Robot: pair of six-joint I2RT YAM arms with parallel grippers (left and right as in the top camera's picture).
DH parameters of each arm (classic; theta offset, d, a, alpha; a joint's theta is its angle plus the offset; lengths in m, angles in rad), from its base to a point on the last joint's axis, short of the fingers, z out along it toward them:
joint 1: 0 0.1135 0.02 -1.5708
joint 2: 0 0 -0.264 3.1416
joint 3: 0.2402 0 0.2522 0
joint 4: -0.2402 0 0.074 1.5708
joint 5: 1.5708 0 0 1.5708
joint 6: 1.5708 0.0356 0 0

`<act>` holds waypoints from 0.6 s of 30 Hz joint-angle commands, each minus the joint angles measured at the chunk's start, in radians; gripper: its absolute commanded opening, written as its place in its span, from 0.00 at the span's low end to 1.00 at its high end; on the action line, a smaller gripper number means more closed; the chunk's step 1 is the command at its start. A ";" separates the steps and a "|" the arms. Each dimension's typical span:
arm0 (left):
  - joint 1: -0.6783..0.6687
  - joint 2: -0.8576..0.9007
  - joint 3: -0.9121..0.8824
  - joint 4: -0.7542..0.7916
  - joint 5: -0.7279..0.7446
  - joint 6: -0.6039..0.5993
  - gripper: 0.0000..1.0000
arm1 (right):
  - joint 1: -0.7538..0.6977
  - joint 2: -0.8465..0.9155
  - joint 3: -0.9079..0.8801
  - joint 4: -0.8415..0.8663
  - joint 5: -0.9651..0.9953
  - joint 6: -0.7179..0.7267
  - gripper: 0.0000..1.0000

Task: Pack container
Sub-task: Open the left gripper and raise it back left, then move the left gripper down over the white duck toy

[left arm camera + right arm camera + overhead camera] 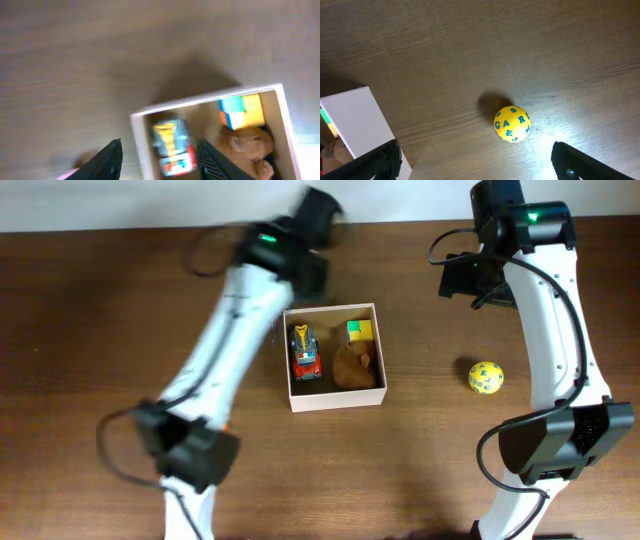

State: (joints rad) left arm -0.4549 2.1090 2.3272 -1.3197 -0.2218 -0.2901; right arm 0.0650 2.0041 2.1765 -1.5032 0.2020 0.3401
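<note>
Table (pixel 90 300): dark brown wood, backed by a pale strip of wall.
Right tool (pixel 475 144): spread wide, nothing held, poised above the ball (pixel 512 123).
Step in hand: a move of the left arm, while the right stays still. The yellow lettered ball lies on the table well right of the container. The tool is best centred over it and lowered until the fingers straddle its widest part. It should then be closed gently, since a ball nudged on one side is likely to roll.
Container (pixel 335 401): set at the table's middle.
Contents: toy truck (pixel 305 352) on the left, coloured cube (pixel 359 331) in the far right corner, brown plush (pixel 355 367) just beside the cube. Little bare floor is seen.
Left tool (pixel 160 145): half open, empty, moving near the container's truck side.
</note>
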 commanded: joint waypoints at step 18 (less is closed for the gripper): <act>0.175 -0.180 0.011 -0.162 -0.230 -0.001 0.49 | 0.000 -0.016 0.015 0.000 0.016 0.005 0.99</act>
State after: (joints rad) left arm -0.2836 1.9244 2.3413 -1.4780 -0.3870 -0.2874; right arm 0.0650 2.0041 2.1765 -1.5032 0.2020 0.3408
